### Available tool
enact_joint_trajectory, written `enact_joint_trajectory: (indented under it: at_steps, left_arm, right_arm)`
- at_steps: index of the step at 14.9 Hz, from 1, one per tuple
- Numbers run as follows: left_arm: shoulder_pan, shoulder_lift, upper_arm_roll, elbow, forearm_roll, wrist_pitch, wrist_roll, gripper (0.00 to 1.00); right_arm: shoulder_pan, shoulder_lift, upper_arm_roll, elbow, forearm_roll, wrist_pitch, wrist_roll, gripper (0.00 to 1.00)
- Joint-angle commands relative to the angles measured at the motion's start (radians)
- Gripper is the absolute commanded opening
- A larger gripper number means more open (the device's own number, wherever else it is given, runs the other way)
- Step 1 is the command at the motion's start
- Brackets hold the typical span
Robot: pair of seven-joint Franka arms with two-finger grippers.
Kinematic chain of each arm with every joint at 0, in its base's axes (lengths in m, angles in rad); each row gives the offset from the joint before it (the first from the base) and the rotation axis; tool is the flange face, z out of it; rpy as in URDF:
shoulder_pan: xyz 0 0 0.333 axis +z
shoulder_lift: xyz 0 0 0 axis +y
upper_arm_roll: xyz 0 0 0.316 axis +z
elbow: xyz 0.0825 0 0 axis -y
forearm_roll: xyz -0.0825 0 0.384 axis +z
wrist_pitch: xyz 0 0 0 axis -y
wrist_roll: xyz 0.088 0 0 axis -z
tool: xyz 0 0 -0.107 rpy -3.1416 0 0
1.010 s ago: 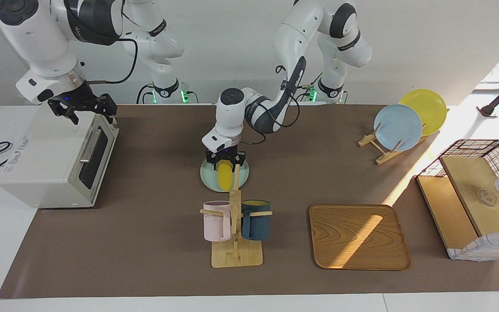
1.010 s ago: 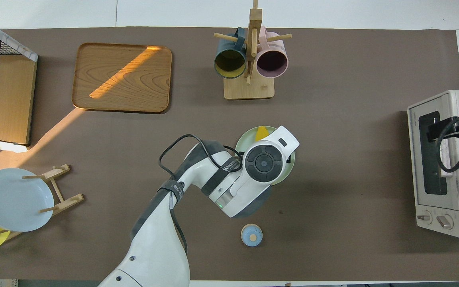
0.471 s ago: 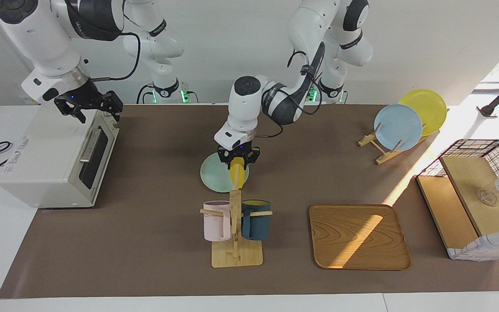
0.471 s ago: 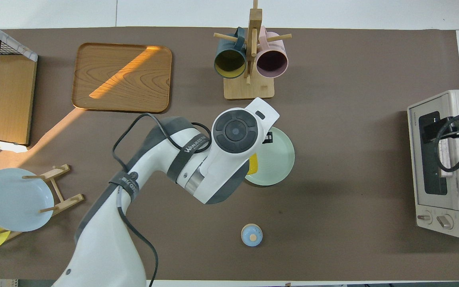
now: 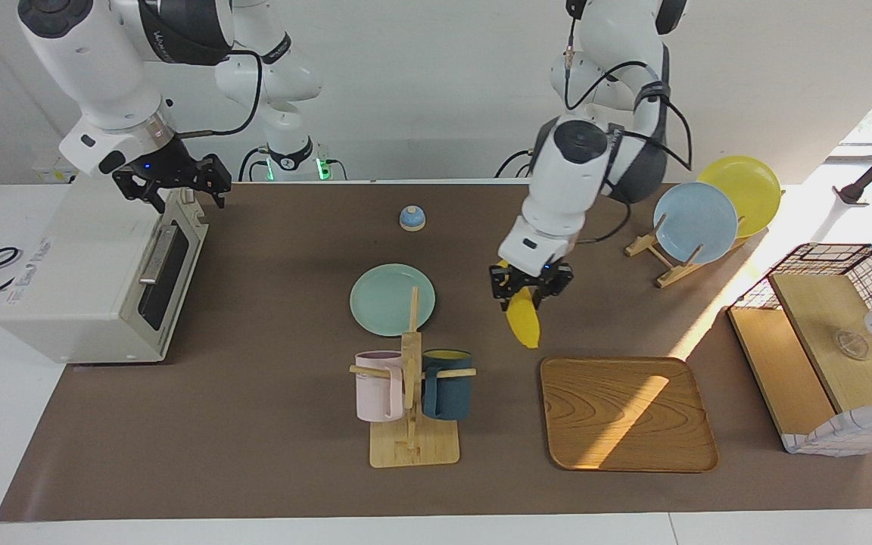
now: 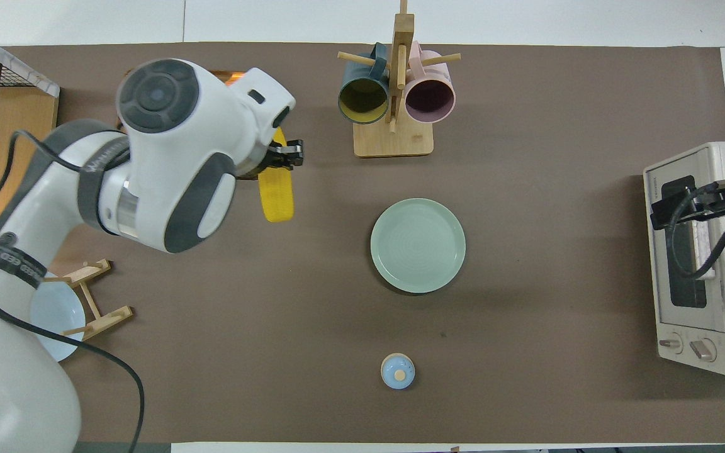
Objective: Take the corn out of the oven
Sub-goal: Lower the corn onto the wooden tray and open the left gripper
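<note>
My left gripper point(image 5: 528, 291) is shut on the thick end of the yellow corn point(image 5: 523, 322) and holds it in the air, tip down. It hangs over the brown mat between the green plate point(image 5: 387, 299) and the wooden tray point(image 5: 625, 412). The overhead view shows the corn point(image 6: 275, 196) under the left gripper point(image 6: 279, 156), beside the tray's edge. The off-white oven point(image 5: 88, 280) stands at the right arm's end of the table with its dark glass door closed; it also shows in the overhead view point(image 6: 702, 264). My right gripper point(image 5: 175, 189) is open over the oven's top front edge.
A wooden mug rack point(image 5: 412, 393) with a pink and a dark blue mug stands farther from the robots than the green plate. A small blue knob-topped lid point(image 5: 412, 218) lies near the robots. A plate rack point(image 5: 697, 219) and a wire basket point(image 5: 829, 341) are at the left arm's end.
My left gripper has lifted the corn off the green plate and carried it toward the left arm's end, next to the wooden tray. My right gripper has shifted slightly over the oven top.
</note>
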Motion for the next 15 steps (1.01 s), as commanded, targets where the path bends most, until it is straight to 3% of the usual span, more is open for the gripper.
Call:
enact_joint_trajectory:
  at_steps: [1, 6, 11, 14, 15]
  left_arm:
    - [0.132, 0.104, -0.013, 0.099, -0.035, -0.003, 0.174, 0.0]
    - [0.238, 0.405, -0.014, 0.423, -0.034, 0.024, 0.282, 0.0]
    - [0.271, 0.483, -0.02, 0.437, -0.034, 0.163, 0.328, 0.0]
    - [0.274, 0.483, -0.02, 0.431, -0.029, 0.16, 0.359, 0.0]
    - [0.272, 0.48, -0.019, 0.425, -0.031, 0.152, 0.365, 0.99]
  right_arm:
    - [-0.004, 0.005, -0.006, 0.014, 0.026, -0.024, 0.011, 1.0]
    - [-0.013, -0.001, -0.007, 0.008, 0.024, -0.022, 0.011, 1.0]
    - [-0.013, -0.001, -0.006, 0.01, 0.024, -0.022, 0.011, 1.0]
    - [-0.013, -0.001, -0.006, 0.01, 0.024, -0.02, 0.011, 1.0]
    - [-0.013, -0.001, -0.006, 0.01, 0.024, -0.02, 0.011, 1.0]
